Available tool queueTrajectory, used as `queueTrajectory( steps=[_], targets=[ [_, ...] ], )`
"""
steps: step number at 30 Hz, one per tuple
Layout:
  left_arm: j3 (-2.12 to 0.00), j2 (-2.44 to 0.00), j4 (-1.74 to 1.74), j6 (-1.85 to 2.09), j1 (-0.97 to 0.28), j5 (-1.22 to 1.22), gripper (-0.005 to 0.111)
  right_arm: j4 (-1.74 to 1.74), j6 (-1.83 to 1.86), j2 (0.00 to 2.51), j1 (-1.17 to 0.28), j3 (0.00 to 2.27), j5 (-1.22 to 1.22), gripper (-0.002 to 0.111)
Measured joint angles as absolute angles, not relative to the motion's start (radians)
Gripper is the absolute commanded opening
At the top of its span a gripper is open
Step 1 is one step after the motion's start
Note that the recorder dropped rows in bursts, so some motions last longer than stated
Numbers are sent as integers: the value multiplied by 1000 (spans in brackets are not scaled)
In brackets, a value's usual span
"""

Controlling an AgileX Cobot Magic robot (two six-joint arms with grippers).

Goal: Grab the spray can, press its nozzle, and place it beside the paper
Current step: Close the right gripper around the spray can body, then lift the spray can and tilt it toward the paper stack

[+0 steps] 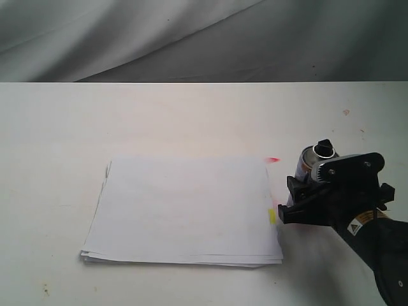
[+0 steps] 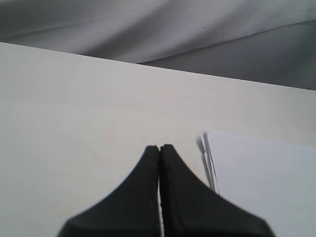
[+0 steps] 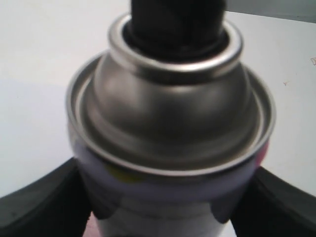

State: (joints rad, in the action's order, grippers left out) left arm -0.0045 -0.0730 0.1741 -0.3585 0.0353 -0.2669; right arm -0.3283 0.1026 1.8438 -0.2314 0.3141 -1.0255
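The right claw (image 3: 158,212) is clamped round the body of the spray can (image 1: 310,164), which stands upright, long axis vertical, just off the right edge of the paper (image 1: 185,207), across the paper from the closed, empty left claw (image 2: 159,148).

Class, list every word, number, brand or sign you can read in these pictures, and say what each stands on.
No words or numbers are readable.
sticker on the right arm: a triangle warning sign; its print is too small to read.
can label: blurred, unreadable.
paper: blank, no print.
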Motion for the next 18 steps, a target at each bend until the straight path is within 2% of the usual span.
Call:
queueTrajectory(
  steps=[10,18],
  targets=[
    [-4,-73,174,-358,35,-267,0,-328,103,1813,-231,314,-989,0],
    [-4,-73,174,-358,35,-267,0,-336,179,1535,-231,322,-749,0]
  ],
)
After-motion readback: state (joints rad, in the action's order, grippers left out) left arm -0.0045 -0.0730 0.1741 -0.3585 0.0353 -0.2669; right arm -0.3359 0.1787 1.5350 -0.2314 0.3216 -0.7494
